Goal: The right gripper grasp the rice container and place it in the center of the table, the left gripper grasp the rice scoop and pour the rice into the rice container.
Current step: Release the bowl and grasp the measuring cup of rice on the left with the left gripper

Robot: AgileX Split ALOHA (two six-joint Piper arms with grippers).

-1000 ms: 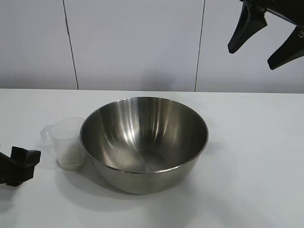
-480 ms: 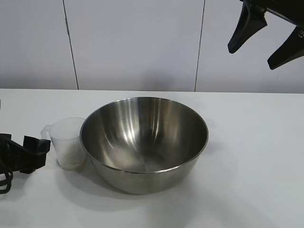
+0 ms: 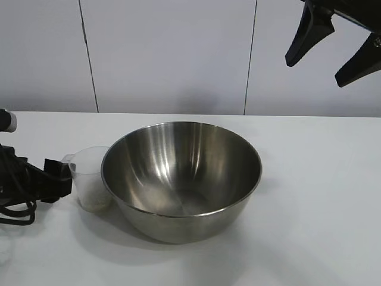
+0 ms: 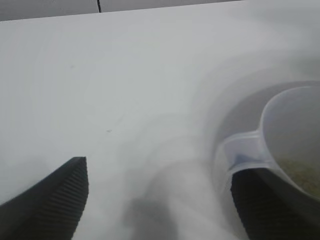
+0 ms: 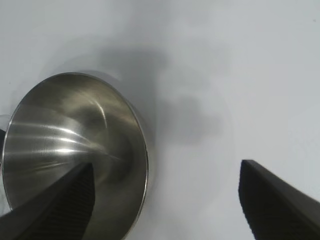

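White tabletop [image 3: 309, 226] against a pale panelled wall [image 3: 172, 53], seen from the exterior view. Rice container [image 3: 181, 179] sits upright about mid-table, steel bowl, looks empty inside. Rice scoop [image 3: 90, 185] stands upright just beside the bowl's left wall, touching or nearly so, can't tell which; rice [image 3: 94, 196] fills its lower part. Left gripper [image 3: 56, 179] is low at the table's left edge, level with the scoop, tip right at the scoop's handle side, black cable looped behind it. Contact not clear from here. Right gripper [image 3: 333, 50] hangs high at upper right, well apart from the bowl, fingers spread wide, holding nothing.

Left wrist view: both ribbed fingers [image 4: 60, 200] stand apart, open. Scoop [image 4: 285, 140] is off to one side rather than centred in the gap; its tab handle sits right over the near finger, which runs under the cup's rim. Nothing clamped. Grains [image 4: 302, 172] visible through the frosted wall. Bare table [image 4: 125, 90] between the fingers.

Right wrist view: fingers [image 5: 55, 205] wide apart, nothing between them, bowl [image 5: 70, 145] below near one finger, rest is table [image 5: 240, 65].
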